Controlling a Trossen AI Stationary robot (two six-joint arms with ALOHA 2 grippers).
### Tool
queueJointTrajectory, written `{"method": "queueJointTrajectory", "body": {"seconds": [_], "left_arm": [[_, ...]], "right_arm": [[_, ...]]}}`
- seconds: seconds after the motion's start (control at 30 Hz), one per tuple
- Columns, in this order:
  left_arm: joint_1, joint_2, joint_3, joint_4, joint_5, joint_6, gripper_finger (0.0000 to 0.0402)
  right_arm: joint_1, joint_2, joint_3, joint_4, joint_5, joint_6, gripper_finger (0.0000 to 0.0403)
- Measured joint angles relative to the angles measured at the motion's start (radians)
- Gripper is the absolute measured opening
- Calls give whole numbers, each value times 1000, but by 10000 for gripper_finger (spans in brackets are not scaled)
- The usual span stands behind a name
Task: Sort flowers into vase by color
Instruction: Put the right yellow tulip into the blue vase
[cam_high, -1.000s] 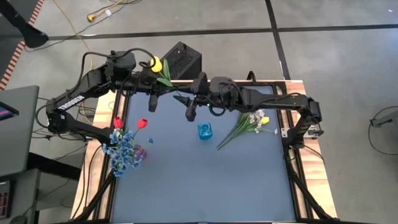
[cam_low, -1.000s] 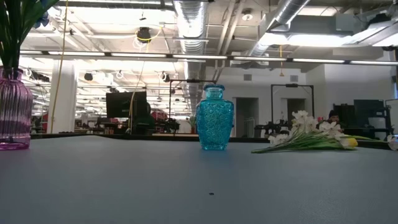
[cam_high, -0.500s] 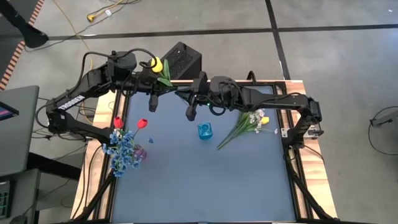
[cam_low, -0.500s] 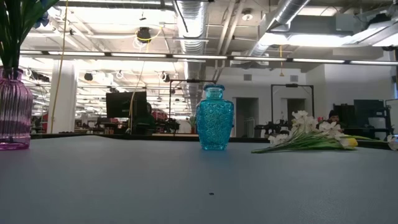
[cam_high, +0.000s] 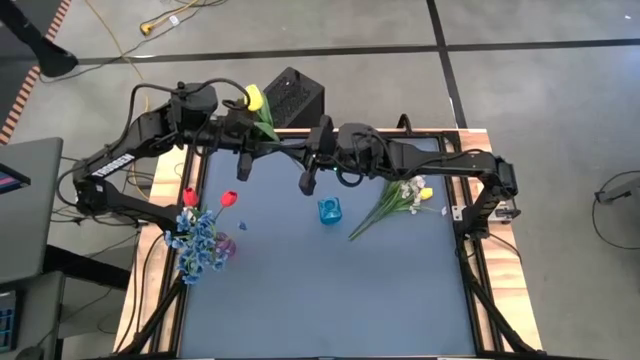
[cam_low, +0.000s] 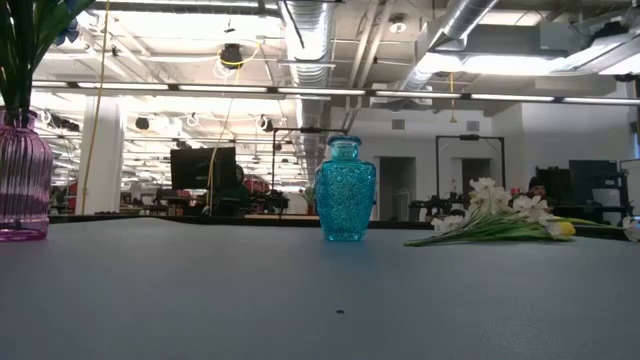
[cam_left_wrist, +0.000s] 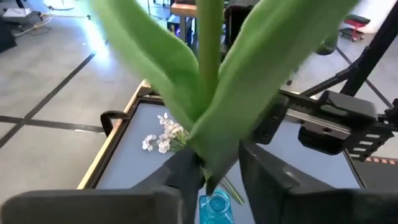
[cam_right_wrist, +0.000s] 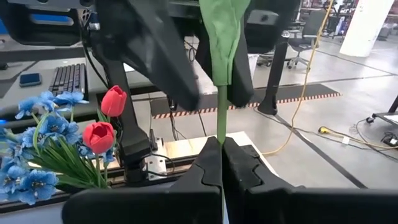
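Seen from overhead, the two arms meet above the far edge of the table, mid-handover of a yellow tulip (cam_high: 254, 98). The right gripper (cam_right_wrist: 221, 163) has its fingers pinched tight on the lower stem, which rises straight up from between them. Just past that pinch the stem reaches the left gripper (cam_left_wrist: 214, 171), whose dark fingers stand a little apart on either side of the stalk where the long green leaves (cam_left_wrist: 249, 81) fan out; whether they press on it or have let go I cannot tell. The yellow bloom lies on the far side of the left gripper, out beyond the table edge.

Below the right gripper stands a small turquoise glass vase (cam_low: 345, 190), upright and empty, with a diamond-patterned body and narrow neck. My guess is that the tulip is meant for it, though no yellow flower has been placed yet.

Farther out on the right arm's side, a loose bunch of white blossom sprays (cam_high: 405, 192) lies flat on the mat with a second yellow tulip (cam_high: 426, 193) among them, all unsorted.

On the left arm's side, well away from both grippers, a pink ribbed vase (cam_low: 22, 175) already holds blue blossom sprays (cam_high: 200, 245) and two red tulips (cam_right_wrist: 102, 121). So one vase is filled, and the yellows and whites remain.
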Motion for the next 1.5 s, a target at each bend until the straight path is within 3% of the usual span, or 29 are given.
{"method": "queueJointTrajectory", "body": {"seconds": [0.23, 0.47, 0.67, 0.87, 0.97, 1.1, 1.3, 1.5], "left_arm": [[1, -86, 0, -20, -34, -1, 158], [1, -202, 0, -148, -88, 13, 179], [1, -307, 0, -157, -167, 47, 179], [1, -382, 0, -183, -211, 43, 178], [1, -405, 0, -219, -214, 32, 178], [1, -419, -4, -241, -214, 24, 177], [1, -523, -203, -135, -222, -12, 177], [1, -638, -391, 11, -344, -41, 177]], "right_arm": [[4, -13, -2, -2, 5, 21, 20], [29, -113, -113, 21, 62, 17, 19], [74, -244, -469, 359, 126, 64, 19], [96, -263, -766, 823, 134, 65, 19], [97, -249, -836, 928, 141, 66, 19], [98, -246, -884, 907, 166, 73, 19], [94, -245, -959, 970, 171, 111, 19], [100, -244, -1014, 994, 233, 110, 19]]}}
